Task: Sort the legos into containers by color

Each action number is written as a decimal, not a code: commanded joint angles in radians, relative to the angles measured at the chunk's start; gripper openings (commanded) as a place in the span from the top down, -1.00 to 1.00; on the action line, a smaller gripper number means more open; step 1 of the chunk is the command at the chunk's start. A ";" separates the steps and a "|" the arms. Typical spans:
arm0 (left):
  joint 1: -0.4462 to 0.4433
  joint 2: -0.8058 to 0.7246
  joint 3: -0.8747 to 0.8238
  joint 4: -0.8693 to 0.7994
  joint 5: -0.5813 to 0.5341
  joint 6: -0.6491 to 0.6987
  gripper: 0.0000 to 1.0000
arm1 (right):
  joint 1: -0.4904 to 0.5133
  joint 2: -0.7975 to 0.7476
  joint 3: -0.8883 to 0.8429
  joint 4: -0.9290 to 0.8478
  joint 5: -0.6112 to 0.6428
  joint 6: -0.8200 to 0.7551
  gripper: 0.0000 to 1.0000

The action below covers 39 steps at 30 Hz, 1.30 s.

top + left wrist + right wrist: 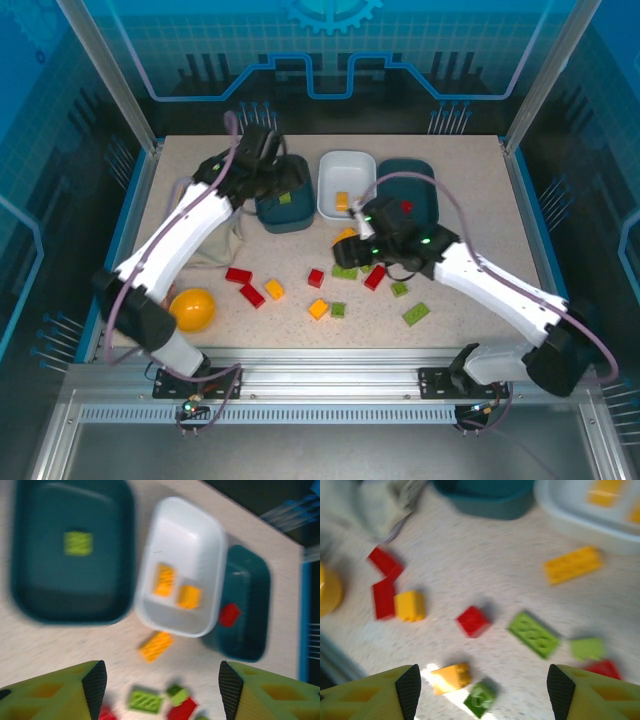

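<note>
My left gripper (270,168) hovers open and empty over the left teal tray (30,595), which holds one green lego (78,543). Two orange legos (164,580) lie in the white tray (200,535). In the right teal tray (250,630) sits a red lego (229,615). My right gripper (482,692) is open and empty above the loose legos mid-table. Below it lie a red brick (474,621), a green plate (534,634), an orange brick (451,677) and a dark green one (480,698). A long orange brick (572,565) rests in front of the white tray.
A yellow bowl (192,309) sits at the front left. A crumpled pale cloth (215,245) lies under the left arm. More red, yellow and green legos (252,295) are scattered along the front half of the table (480,200).
</note>
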State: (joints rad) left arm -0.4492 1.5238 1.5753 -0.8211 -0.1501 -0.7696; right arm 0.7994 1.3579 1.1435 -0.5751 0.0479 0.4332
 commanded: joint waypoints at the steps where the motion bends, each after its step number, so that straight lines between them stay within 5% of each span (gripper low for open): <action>1: 0.000 -0.154 -0.200 -0.164 -0.171 -0.073 -0.31 | 0.112 0.150 0.092 0.072 -0.058 -0.107 -0.39; 6: -0.001 -0.454 -0.395 -0.333 -0.291 -0.188 -0.35 | 0.211 0.462 0.355 0.048 -0.096 -0.166 -0.45; 12: -0.002 -0.674 -0.430 -0.536 -0.363 -0.215 -0.41 | 0.255 0.774 0.662 -0.048 -0.046 -0.174 -0.56; 21: -0.001 -0.774 -0.378 -0.672 -0.398 -0.206 -0.43 | 0.262 1.111 1.048 -0.188 0.018 -0.217 -0.67; 28: -0.001 -0.783 -0.351 -0.701 -0.408 -0.173 -0.43 | 0.270 1.226 1.175 -0.211 0.023 -0.232 -0.74; 31: 0.000 -0.784 -0.347 -0.700 -0.405 -0.167 -0.43 | 0.271 1.277 1.244 -0.252 0.039 -0.222 -0.60; 39: -0.002 -0.780 -0.358 -0.662 -0.391 -0.159 -0.42 | 0.270 1.321 1.299 -0.306 0.086 -0.209 0.13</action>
State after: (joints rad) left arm -0.4480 0.7486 1.2037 -1.4868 -0.5274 -0.9504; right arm 1.0534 2.6469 2.4264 -0.8181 0.1143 0.2180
